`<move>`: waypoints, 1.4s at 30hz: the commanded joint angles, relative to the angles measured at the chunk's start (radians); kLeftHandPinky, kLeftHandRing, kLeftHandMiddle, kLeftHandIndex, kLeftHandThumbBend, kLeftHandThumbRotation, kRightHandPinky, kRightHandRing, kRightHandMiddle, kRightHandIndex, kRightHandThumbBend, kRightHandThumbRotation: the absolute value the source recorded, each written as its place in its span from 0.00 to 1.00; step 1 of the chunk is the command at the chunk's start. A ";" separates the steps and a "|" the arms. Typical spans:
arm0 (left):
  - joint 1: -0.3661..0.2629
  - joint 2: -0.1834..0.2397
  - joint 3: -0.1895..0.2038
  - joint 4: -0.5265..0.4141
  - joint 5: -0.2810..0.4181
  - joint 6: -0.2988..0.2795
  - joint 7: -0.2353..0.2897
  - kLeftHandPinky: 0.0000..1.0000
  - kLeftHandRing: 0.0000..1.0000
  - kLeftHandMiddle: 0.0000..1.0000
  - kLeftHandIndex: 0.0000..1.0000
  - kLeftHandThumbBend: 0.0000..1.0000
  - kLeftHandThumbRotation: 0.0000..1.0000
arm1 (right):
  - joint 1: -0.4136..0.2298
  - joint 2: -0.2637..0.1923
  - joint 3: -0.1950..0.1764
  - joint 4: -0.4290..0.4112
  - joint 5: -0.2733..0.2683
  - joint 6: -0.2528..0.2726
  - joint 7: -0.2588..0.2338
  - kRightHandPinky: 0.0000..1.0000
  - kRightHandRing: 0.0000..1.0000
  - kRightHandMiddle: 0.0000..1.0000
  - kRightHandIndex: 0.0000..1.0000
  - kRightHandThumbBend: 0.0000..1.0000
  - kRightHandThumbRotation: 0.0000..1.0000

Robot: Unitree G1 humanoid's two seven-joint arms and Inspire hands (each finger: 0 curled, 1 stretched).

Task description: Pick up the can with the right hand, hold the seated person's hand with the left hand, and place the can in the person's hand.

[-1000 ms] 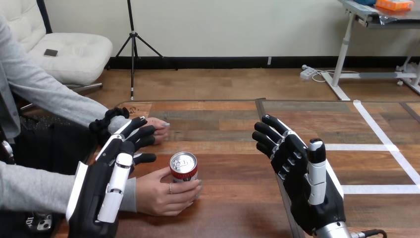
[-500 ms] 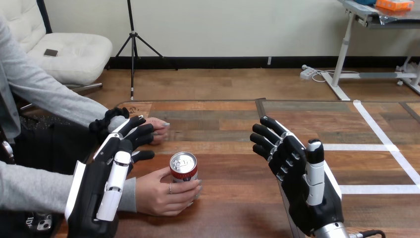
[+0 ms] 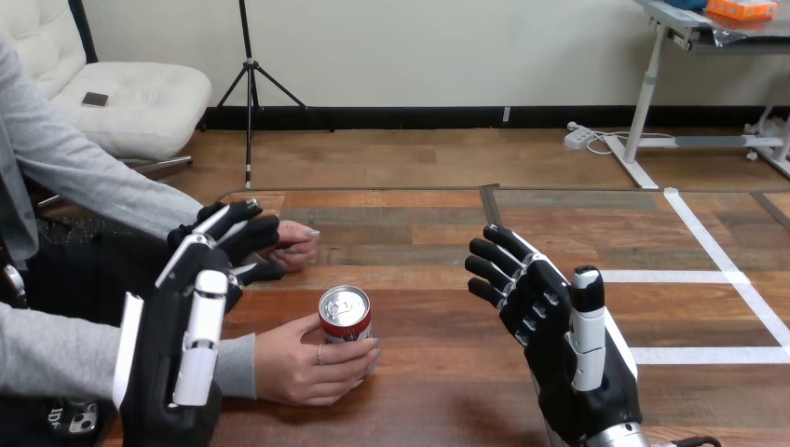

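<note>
While the person's nearer hand [image 3: 303,361] wraps the can [image 3: 345,315], which stands upright on the counter [image 3: 447,307] toward its 7 o'clock side, the right hand [image 3: 559,340] hovers at the can's 3 o'clock, well apart, fingers spread and empty. The left hand [image 3: 182,321] hangs at its 9 o'clock, fingers partly curled, tips over the person's farther hand [image 3: 296,244]; contact cannot be told.

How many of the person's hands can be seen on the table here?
2. The person's nearer hand wraps round the can; the person's farther hand lies beyond it, partly behind the robot's left hand.
</note>
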State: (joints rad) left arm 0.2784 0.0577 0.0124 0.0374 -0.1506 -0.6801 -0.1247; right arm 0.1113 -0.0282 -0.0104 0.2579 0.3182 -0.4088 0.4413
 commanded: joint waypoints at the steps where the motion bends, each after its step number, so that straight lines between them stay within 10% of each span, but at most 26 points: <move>1: -0.031 -0.049 -0.007 0.016 0.011 -0.033 0.013 0.63 0.79 0.78 0.78 0.10 0.98 | -0.028 0.013 0.002 -0.052 0.011 0.005 0.004 0.85 0.86 0.86 0.86 0.90 1.00; 17: -0.033 -0.029 -0.020 0.044 0.004 -0.034 -0.025 0.96 0.96 0.95 0.96 0.39 1.00 | -0.033 0.013 0.000 -0.044 0.003 0.006 0.002 0.85 0.87 0.86 0.86 0.91 1.00; 42: 0.011 -0.027 -0.044 -0.049 -0.051 0.085 -0.088 1.00 1.00 1.00 1.00 0.78 1.00 | -0.030 0.015 0.001 -0.059 -0.004 0.009 -0.008 0.85 0.86 0.85 0.85 0.92 1.00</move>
State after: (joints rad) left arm 0.2760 0.0465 -0.0216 0.0502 -0.1976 -0.6042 -0.2134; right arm 0.1166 -0.0257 -0.0105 0.2579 0.3145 -0.3958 0.4393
